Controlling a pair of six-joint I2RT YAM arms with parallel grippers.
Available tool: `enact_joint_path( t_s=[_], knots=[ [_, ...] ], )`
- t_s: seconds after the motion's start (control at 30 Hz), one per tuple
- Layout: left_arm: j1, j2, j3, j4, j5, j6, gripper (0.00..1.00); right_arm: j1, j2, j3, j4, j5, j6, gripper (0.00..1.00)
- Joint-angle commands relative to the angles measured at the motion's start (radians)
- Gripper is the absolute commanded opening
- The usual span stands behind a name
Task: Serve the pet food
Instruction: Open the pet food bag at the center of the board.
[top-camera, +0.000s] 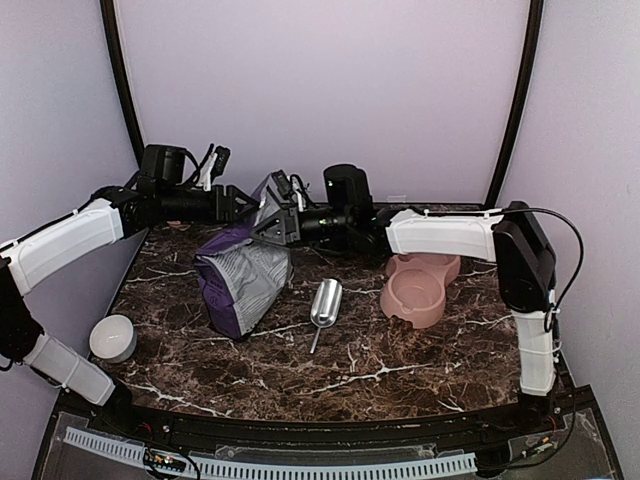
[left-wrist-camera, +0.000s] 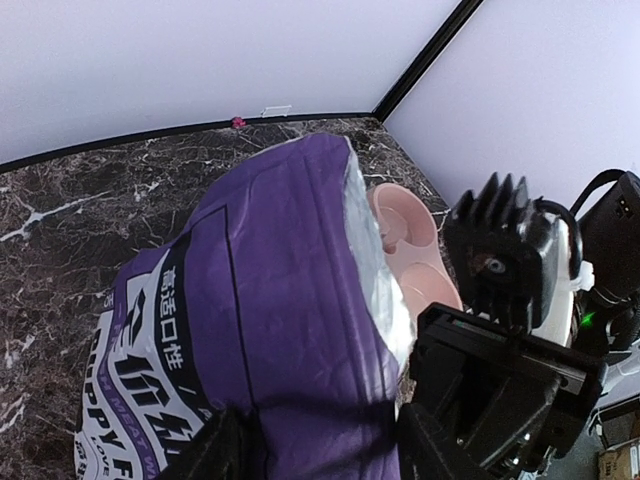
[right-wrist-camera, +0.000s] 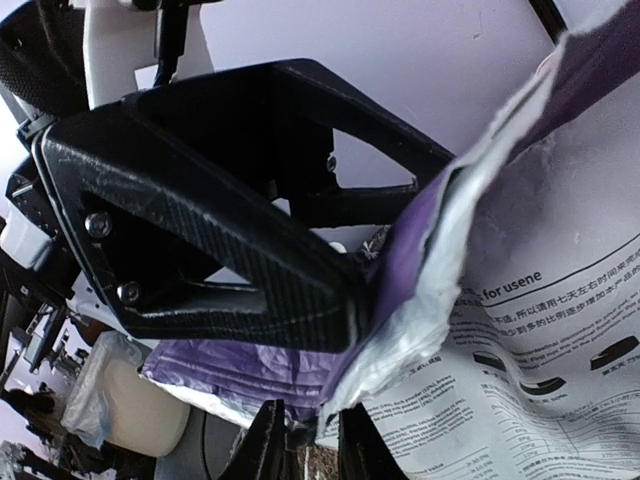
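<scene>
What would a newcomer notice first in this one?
The purple-and-grey bag at the back left of the table, its torn top held up where the left hand and right hand meet from either side. Beside it a metal scoop lies flat mid-table, with a pink double bowl to the right.

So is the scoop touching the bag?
Apart. The top view shows bare marble between the metal scoop and the purple bag.
</scene>
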Motion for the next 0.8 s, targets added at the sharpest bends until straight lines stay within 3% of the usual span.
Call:
enact_joint_path(
  t_s=[0.0,0.13,0.3,0.5,0.77],
  knots=[
    [-0.004,-0.010,0.028,-0.041,-0.033,0.039,0.54,0.018,0.008,0.045,-0.044,-0.017,-0.004,0.25],
    [-0.004,-0.015,0.011,-0.028,-0.032,0.041,0.52,-0.009,-0.004,0.048,0.007,-0.025,0.042,0.39],
    [-0.005,-0.028,0.002,-0.030,-0.047,0.041,0.47,-0.051,-0.026,0.029,0.086,-0.039,0.102,0.45],
    [-0.005,-0.040,-0.004,-0.014,-0.056,0.034,0.46,-0.103,-0.014,0.027,0.181,-0.045,0.197,0.46],
    [-0.004,-0.020,0.018,-0.017,-0.041,0.033,0.46,-0.109,0.047,0.107,0.181,-0.060,0.223,0.39]
  ],
)
